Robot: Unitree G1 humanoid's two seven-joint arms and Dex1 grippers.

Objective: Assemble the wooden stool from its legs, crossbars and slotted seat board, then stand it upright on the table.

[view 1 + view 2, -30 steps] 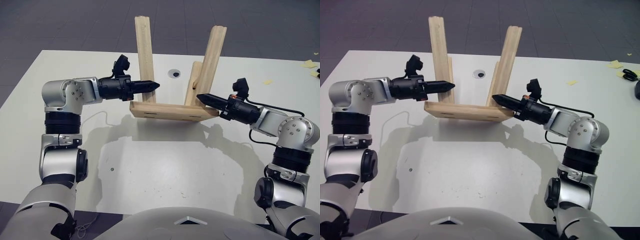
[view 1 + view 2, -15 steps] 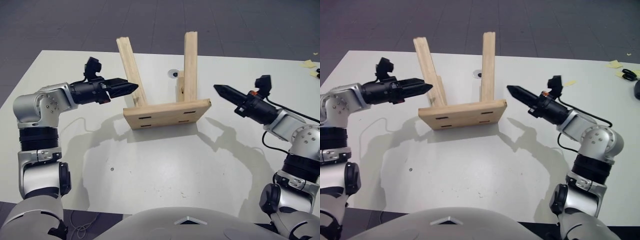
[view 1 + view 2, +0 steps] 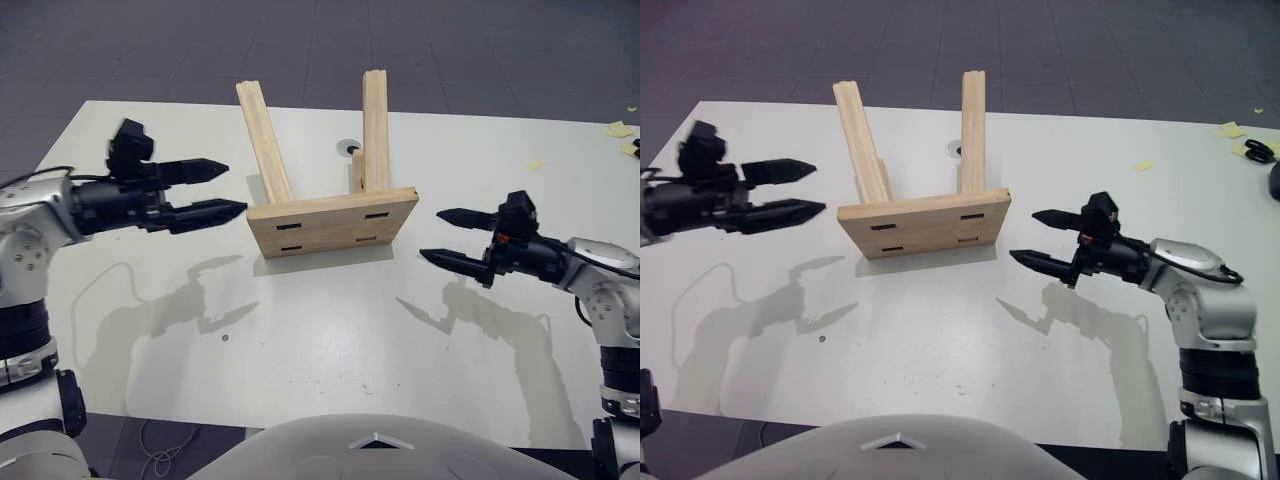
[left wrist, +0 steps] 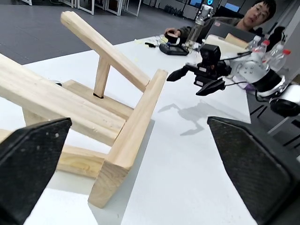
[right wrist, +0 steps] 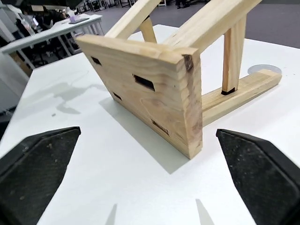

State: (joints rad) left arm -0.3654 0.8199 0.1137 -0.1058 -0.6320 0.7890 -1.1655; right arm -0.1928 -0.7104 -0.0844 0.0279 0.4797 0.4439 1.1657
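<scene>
Stool (image 3: 330, 190): assembled, lying on its side near the middle of the counter (image 3: 330, 340), between the two arms.
Seat board (image 3: 333, 222): standing on one long edge on the counter, its broad face turned toward the robot; four slots (image 3: 377, 214) show in that face.
Legs (image 3: 264, 140): run from the board's far face, away from the robot; the lower ones rest on the counter, the upper ones are raised off it.
Crossbar (image 5: 233, 56): a short bar joining an upper leg to a lower leg.
Left end effector (image 3: 236, 186): fingers spread wide, holding nothing; just to the left of the seat board, tips pointing at it, not touching.
Right end effector (image 3: 430, 234): fingers spread wide, holding nothing; near the board's right end, tips pointing at it, apart from the wood.
Counter: white; a small round fitting (image 3: 351, 147) lies beyond the board, between the legs.
</scene>
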